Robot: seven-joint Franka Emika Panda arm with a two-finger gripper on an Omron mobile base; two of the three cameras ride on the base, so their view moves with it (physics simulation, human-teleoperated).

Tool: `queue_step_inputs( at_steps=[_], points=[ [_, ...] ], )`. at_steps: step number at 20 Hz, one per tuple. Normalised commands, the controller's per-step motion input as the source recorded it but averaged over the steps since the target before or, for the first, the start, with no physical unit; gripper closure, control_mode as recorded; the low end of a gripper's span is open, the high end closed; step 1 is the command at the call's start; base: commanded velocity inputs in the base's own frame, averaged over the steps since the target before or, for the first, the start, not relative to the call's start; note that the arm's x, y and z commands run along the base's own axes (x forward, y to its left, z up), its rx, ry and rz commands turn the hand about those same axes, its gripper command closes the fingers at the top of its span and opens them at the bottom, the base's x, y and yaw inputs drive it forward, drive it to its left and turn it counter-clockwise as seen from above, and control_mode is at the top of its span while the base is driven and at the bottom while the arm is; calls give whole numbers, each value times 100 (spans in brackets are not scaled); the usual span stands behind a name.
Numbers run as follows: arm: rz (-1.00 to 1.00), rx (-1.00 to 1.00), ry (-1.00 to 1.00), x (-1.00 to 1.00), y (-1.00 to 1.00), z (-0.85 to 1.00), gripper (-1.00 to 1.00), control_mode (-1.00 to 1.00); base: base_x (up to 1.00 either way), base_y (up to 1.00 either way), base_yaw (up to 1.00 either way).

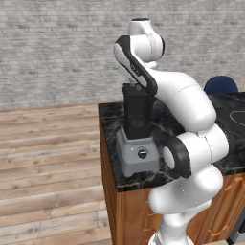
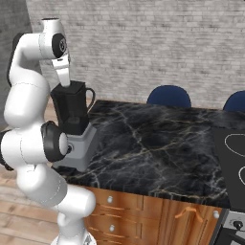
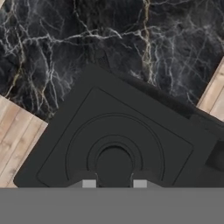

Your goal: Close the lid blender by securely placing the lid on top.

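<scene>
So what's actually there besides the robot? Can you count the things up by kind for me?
Blender: 1
Lid, held by the shut gripper at the top of the blender jar: 1
Blue chairs behind the counter: 2
Total: 4

No readable text, label, brand, number or sign anywhere: none on blender (image 1: pixel 138 134), its knob (image 1: pixel 141 153), lid (image 3: pixel 114 144), countertop (image 2: pixel 158 143) or cabinet fronts (image 2: pixel 143 210).
</scene>
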Motion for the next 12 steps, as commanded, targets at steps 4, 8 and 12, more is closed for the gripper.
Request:
queue_step_inputs(
  at_steps=[4,8,12],
  points=[
    [0,0,2,3,0,-19,100,-100,0,0,0],
    [2,-2,12,1,0,-32,100,-100,0,0,0],
    [3,-3,16,-1,0,-41,100,-100,0,0,0]
  ],
)
